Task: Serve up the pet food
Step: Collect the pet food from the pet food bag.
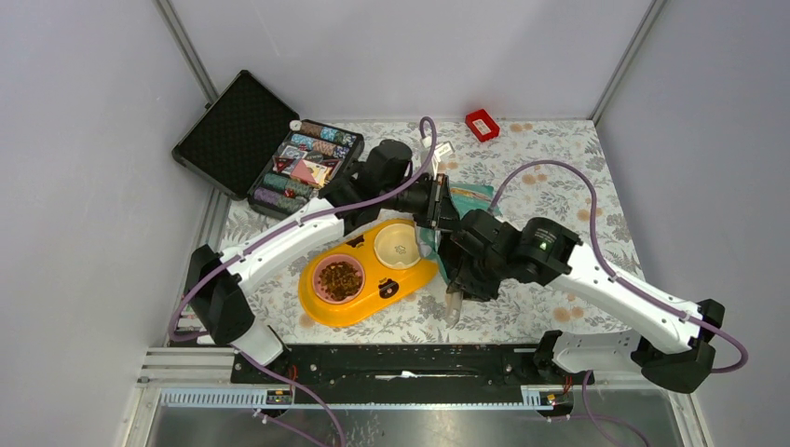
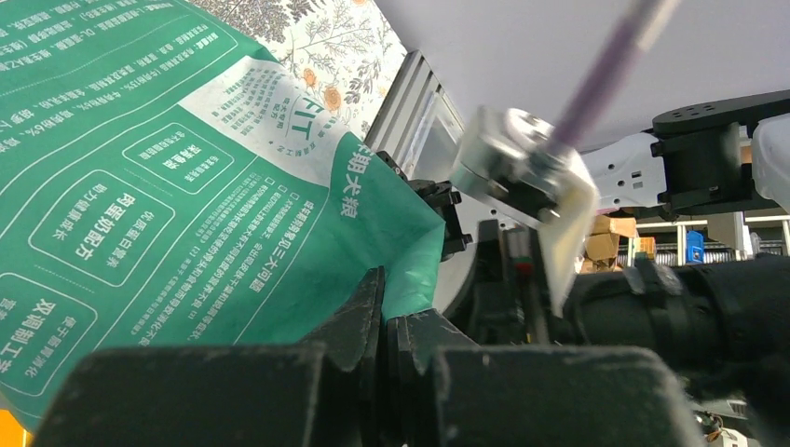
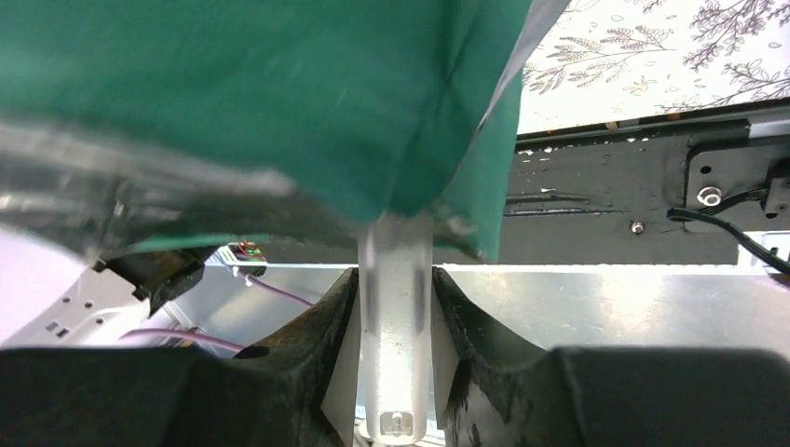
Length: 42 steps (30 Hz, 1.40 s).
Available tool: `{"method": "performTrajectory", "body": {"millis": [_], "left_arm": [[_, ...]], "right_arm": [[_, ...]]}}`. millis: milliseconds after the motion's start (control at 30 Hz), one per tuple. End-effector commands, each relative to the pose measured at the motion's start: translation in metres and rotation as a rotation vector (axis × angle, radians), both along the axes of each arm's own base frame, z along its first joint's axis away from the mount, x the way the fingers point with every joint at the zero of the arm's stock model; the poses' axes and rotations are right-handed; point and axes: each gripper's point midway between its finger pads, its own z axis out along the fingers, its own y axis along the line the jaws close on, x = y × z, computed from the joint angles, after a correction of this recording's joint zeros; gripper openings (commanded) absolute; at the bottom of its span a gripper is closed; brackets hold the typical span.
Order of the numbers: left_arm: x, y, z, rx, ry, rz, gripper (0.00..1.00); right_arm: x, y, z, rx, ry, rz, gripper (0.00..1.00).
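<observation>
The pet food [image 1: 340,277], dark-brown kibble, fills the pink bowl of a yellow double feeder [image 1: 365,304]; its cream bowl [image 1: 398,244] shows no kibble. My left gripper [image 1: 436,200] [image 2: 385,298] is shut on the edge of the teal pouch [image 1: 473,194] [image 2: 186,186], just right of the feeder. My right gripper [image 1: 458,270] [image 3: 395,279] is shut on the handle of a translucent scoop [image 1: 454,305] [image 3: 396,335]. The scoop's head is hidden inside the teal pouch [image 3: 279,93].
An open black case [image 1: 270,149] of poker chips lies at the back left. A small red box [image 1: 482,124] sits at the back edge. The black mounting rail [image 1: 401,368] runs along the near edge, and the cage walls close in on both sides.
</observation>
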Motion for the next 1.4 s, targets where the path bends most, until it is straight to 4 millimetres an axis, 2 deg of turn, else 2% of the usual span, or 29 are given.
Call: {"method": "performTrajectory", "body": {"millis": [0,133,233,600,833,1167,1367], "left_arm": [[-0.008,0.005,0.072,-0.196,-0.149,0.001,0.00],[-0.010,0.008,0.073,-0.201,-0.145,0.005,0.00],[-0.012,0.009,0.074,-0.204,-0.147,0.003,0.00],[-0.020,0.006,0.080,-0.216,-0.158,-0.019,0.00],[-0.025,0.005,0.088,-0.223,-0.171,-0.036,0.00],[-0.027,0.010,0.093,-0.222,-0.189,-0.033,0.00],[-0.030,0.012,0.098,-0.232,-0.198,-0.036,0.00]], "right_arm": [[0.000,0.010,-0.017,0.048,0.102,-0.049,0.00],[0.014,0.012,-0.018,0.088,0.106,-0.074,0.00],[0.019,0.011,-0.006,0.119,0.070,-0.086,0.00],[0.014,0.002,0.011,0.197,0.049,-0.109,0.00],[0.025,0.000,-0.004,0.173,0.079,-0.101,0.00],[0.055,0.000,0.000,0.228,0.082,-0.106,0.00],[0.065,-0.001,-0.009,0.227,0.096,-0.091,0.00]]}}
